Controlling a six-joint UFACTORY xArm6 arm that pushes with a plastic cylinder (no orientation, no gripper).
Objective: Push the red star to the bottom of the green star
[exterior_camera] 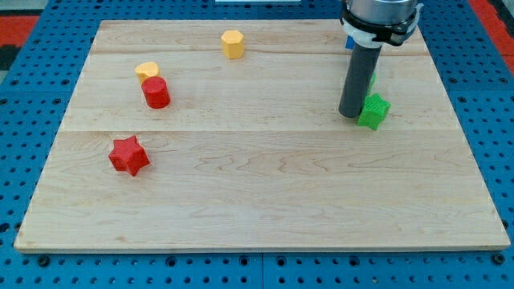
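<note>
My tip point(351, 115), bare rod w/ nothing to open or close, sits touching the green star point(373, 111) on its left. Red star point(128, 155) is way over at view's left. Risk: nudging green (it's that close). Open board btwn them; red cylinder point(156, 93) stays clear above.

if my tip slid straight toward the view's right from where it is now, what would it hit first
Almost at once, the green star: my tip sits just at its left edge, touching or nearly so. Past it, the board looks free to the right edge. The red star lies far off the other way.
</note>
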